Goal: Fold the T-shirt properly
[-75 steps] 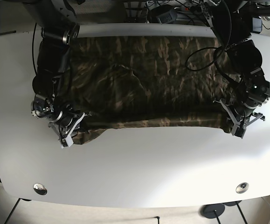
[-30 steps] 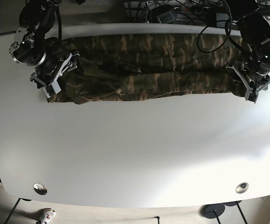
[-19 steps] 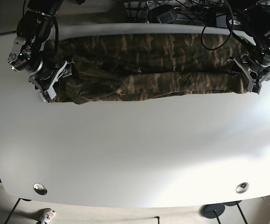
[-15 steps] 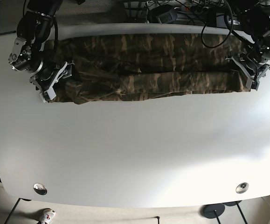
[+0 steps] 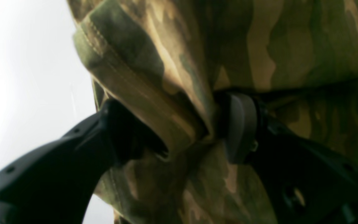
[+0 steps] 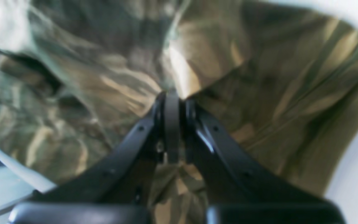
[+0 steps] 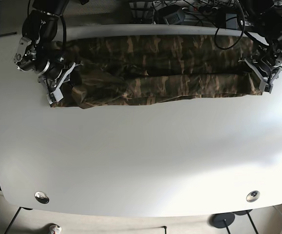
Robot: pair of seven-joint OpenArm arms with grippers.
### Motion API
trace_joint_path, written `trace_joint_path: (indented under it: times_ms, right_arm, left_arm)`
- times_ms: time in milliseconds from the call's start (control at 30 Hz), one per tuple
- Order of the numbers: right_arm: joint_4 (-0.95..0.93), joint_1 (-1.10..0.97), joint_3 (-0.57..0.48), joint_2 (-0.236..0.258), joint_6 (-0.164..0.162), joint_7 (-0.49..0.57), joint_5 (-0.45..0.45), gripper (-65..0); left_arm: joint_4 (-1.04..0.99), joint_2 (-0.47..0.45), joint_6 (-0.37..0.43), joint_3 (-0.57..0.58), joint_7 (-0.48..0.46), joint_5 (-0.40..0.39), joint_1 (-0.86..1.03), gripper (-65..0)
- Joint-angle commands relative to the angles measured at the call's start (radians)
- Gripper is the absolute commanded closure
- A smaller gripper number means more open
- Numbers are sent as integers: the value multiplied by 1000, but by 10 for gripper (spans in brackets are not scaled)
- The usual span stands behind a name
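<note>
Two corners pinched: left hand (image 5: 179,133) clamped on a thick bunched hem of the T-shirt (image 7: 155,68), right hand (image 6: 172,124) closed tight on a thin pleat. Lies as a long band along the far edge of the worktop (image 7: 141,156). Risks dragging layers back on release, especially the left bunch snagging a pad. Could skew the uneven near edge, already sagging by the right hand.
</note>
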Motion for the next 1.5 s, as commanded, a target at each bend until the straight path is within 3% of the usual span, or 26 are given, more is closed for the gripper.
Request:
trace_joint_path:
  times_ms: [33,167,333,400,433,467,500,567,833,1000,1200,1500]
  right_arm:
    - [71,-21,65,24,2,-56,68,-17]
    - [134,-46,170,28,2,-170,121,-17]
    - [152,-85,167,39,2,-176,119,-46]
    - [128,-81,142,19,2,-173,119,-170]
    - [114,-79,128,10,2,-171,119,-265]
    - [91,-73,110,-1,2,-168,119,-409]
    - [75,-64,101,-12,2,-154,119,-493]
    - [52,-64,74,-22,2,-122,119,-593]
    - [-27,-29,-28,-45,2,-104,124,-518]
    - [-24,-26,-24,-44,2,-102,124,-518]
    - [114,-27,-22,-15,2,-108,124,-518]
    - [31,-23,-30,-55,2,-104,121,-517]
  left_arm:
    - [-5,-32,2,-3,-10,4,-24,-390]
    - [-93,-87,2,-3,-10,-4,-30,-390]
    - [-93,-87,2,-3,-8,-2,-47,-390]
    - [-93,-87,2,-3,-8,1,-47,-390]
    - [-91,-85,2,-3,-8,1,-48,-390]
    - [-91,-85,2,-3,-8,1,-48,-390]
    - [-91,-85,2,-3,-8,1,-48,-390]
    - [-91,-84,2,-3,-8,1,-48,-390]
    - [-91,-84,2,-3,-8,1,-48,-390]
    - [-91,-84,2,-3,-8,1,-48,-390]
    - [-91,-82,2,-3,-8,1,-48,-390]
    - [-91,-82,2,-3,-8,1,-48,-390]
